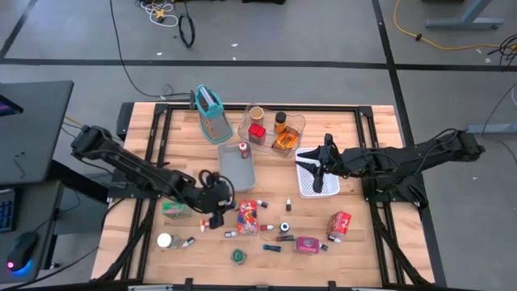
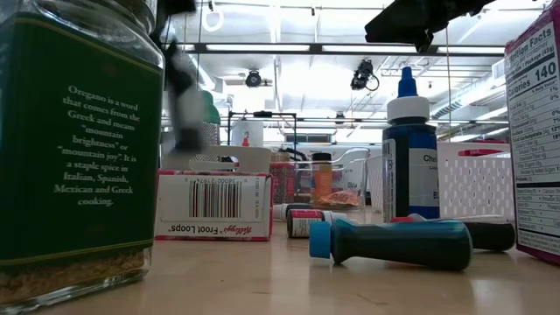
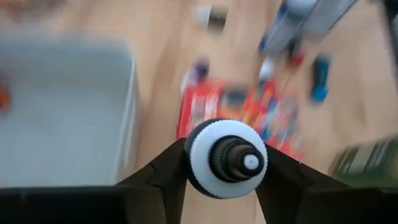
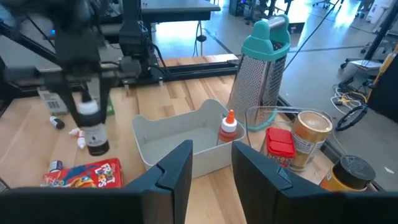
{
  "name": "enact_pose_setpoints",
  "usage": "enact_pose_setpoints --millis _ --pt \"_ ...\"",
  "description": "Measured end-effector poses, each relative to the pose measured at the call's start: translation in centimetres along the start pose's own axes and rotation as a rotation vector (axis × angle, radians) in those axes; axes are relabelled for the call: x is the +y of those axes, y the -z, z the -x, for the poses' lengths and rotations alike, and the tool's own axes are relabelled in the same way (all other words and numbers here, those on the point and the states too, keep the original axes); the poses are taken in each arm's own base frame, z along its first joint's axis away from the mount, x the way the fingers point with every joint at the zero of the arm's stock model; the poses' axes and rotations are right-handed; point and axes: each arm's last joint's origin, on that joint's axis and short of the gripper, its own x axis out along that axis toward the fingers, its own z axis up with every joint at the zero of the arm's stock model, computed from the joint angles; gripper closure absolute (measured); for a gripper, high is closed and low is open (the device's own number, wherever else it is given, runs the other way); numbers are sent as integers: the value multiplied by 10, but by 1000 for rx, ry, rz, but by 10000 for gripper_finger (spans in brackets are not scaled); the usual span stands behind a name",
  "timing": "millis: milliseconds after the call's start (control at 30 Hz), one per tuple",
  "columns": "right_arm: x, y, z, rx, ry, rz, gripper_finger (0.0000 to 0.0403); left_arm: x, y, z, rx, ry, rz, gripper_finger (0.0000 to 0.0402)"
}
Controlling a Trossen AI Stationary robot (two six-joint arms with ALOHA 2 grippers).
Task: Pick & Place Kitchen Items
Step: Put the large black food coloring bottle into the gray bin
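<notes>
Left gripper [image 1: 214, 220] sits over the worktop [image 1: 363, 250] just beside the grey tray [image 1: 236, 170], jaws clenched on a small white-capped bottle [image 3: 227, 158] — cap facing the wrist camera, bottle lifted above the Froot Loops box [image 1: 248, 217]. Right gripper [image 1: 317, 164] hangs over the white basket [image 1: 317, 179], nothing between its jaws, which stand partly apart. Red-capped bottle [image 4: 227, 129] stands in the grey tray. Remaining items — vials, lids, red carton [image 1: 338, 225], green jar [image 1: 174, 209] — are scattered along the worktop's front.
</notes>
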Motion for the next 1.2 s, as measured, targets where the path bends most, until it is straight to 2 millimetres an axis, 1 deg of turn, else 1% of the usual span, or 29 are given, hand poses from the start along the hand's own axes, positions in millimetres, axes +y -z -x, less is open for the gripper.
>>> enact_pose_setpoints --millis 100,167,233,333,433,533,667,733,833,933,1033,1200 --pt "0 0 0 -1 0 0 282 0 -25 8 -90 -55 32 240" --pt "0 0 0 0 0 -1 282 5 -42 13 -136 -95 91 245" --pt "0 0 0 0 0 -1 282 16 -52 14 -163 -177 151 245" --pt "0 0 0 0 0 -2 282 40 -58 11 -158 -302 240 244" --pt "0 0 0 2 0 -2 282 67 -57 3 -102 -421 327 237" --pt "0 1 0 5 0 0 282 90 -47 -13 -50 -539 364 238" --pt "0 1 0 8 1 1 282 112 -39 -36 22 -604 415 245" --pt "0 1 0 10 1 1 282 119 -37 -49 32 -625 430 245" --pt "0 1 0 12 1 -1 282 128 -34 -67 40 -636 452 234" --pt "0 1 0 12 1 -1 282 136 -30 -81 57 -661 461 228" --pt "0 2 0 14 1 0 282 143 -26 -88 88 -680 446 229" --pt "0 3 0 24 3 5 282 147 -28 -89 94 -687 376 224"
